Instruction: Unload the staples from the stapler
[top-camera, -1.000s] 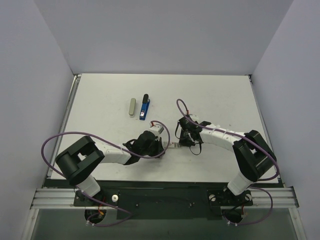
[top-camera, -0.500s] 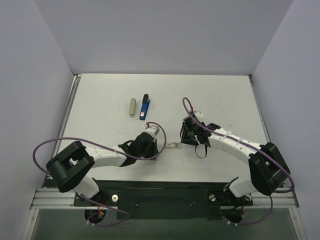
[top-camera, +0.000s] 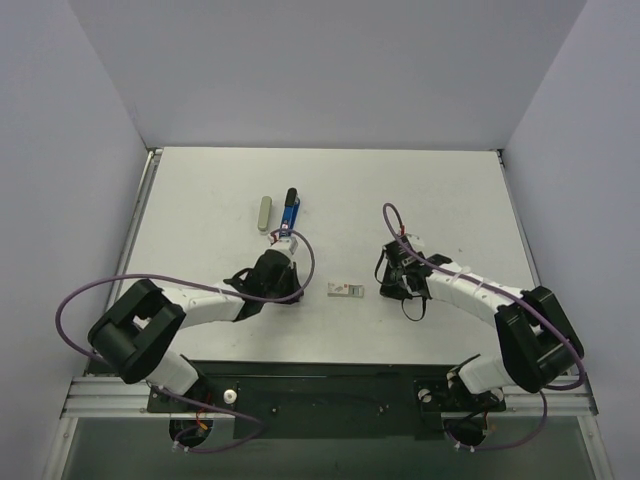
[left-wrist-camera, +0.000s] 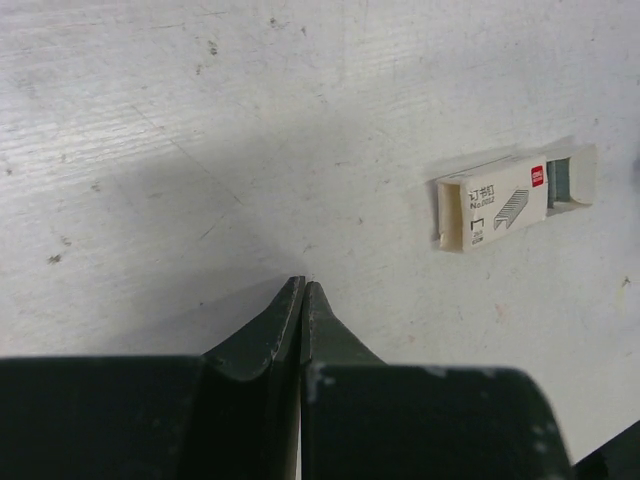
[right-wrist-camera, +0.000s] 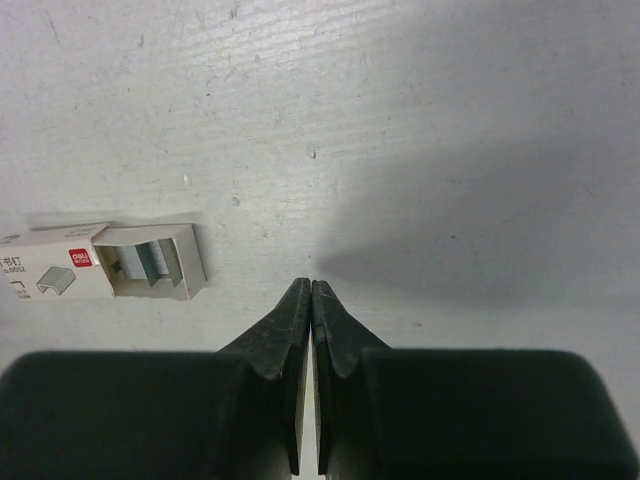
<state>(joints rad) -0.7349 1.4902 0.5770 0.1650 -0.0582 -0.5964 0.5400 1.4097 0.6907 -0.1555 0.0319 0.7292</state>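
Observation:
A blue and black stapler (top-camera: 290, 214) lies at the middle back of the table, apart from both arms. A small white box (top-camera: 346, 291) lies between my grippers, its tray end slid open. Grey staples (right-wrist-camera: 140, 262) show inside that open end, and the left wrist view sees them too as a grey strip (left-wrist-camera: 560, 180). My left gripper (top-camera: 292, 290) (left-wrist-camera: 303, 283) is shut and empty, left of the box. My right gripper (top-camera: 385, 288) (right-wrist-camera: 304, 282) is shut and empty as well, to the right of the box. Neither touches the box.
A grey oblong object (top-camera: 263, 213) lies just left of the stapler. The white tabletop (top-camera: 450, 200) is walled in at the back and on both sides. Purple cables loop over both arms.
Both grippers have drawn away from the white box, the left one leftward and the right one rightward. The box now lies alone on the table between them.

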